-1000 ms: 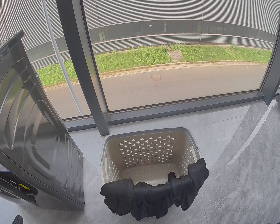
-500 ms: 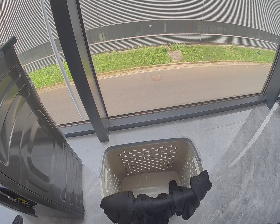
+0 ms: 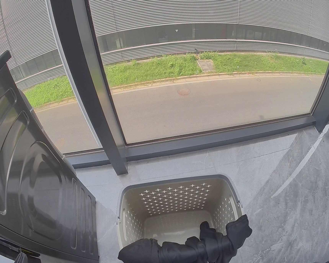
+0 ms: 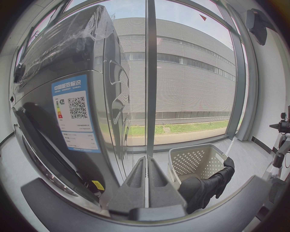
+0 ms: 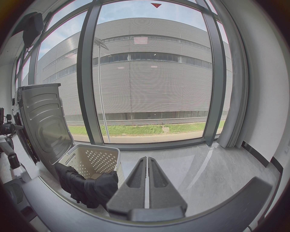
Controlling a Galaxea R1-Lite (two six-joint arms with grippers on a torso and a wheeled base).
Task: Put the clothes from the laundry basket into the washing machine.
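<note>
Black left gripper (image 4: 147, 159) and right gripper (image 5: 147, 159) point forward, fingers together

Black clothes (image 3: 185, 251) drape over the beige laundry basket (image 3: 175, 200) beside the dark washing machine (image 3: 35, 188).

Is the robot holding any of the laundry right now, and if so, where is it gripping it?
Nothing is held. The left hand and right hand are both shut and empty; the black garment hangs over the laundry basket's near rim.
</note>
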